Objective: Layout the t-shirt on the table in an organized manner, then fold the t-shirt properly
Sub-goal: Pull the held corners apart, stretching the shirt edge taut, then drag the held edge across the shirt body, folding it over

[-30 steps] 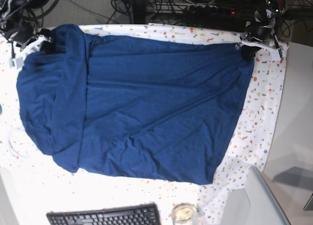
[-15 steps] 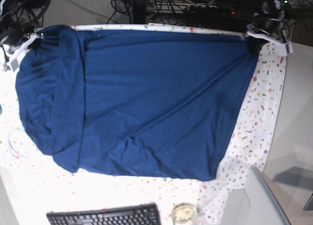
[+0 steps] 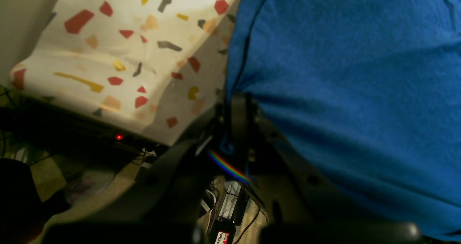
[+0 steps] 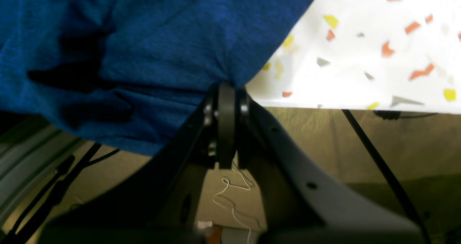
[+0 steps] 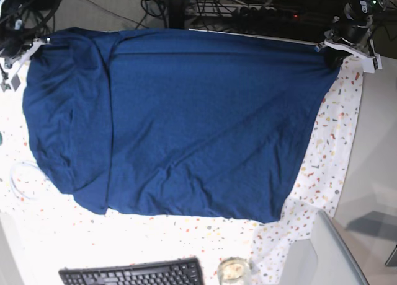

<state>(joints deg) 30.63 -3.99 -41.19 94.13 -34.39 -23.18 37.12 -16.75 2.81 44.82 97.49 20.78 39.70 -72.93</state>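
Observation:
The dark navy t-shirt [image 5: 186, 118] is stretched wide across the table [image 5: 335, 149], its far edge drawn past the table's back edge. My left gripper [image 5: 335, 51] at the back right is shut on one far corner of the t-shirt [image 3: 342, 75]; in the left wrist view the fabric is pinched in the left gripper [image 3: 234, 103]. My right gripper [image 5: 34, 49] at the back left is shut on the other far corner; in the right wrist view the t-shirt [image 4: 144, 49] bunches into the right gripper [image 4: 226, 89] beyond the table [image 4: 360, 57].
A black keyboard [image 5: 130, 274] and a small glass jar [image 5: 234, 271] sit at the near edge. A white ring [image 5: 18, 181] lies at the left. A grey chair back [image 5: 322, 254] stands near right. Cables and a power strip [image 5: 273, 12] lie behind the table.
Both grippers rose at the t-shirt's far corners, stretching the fabric flat over the table's rear edge. The right gripper closed on its corner.

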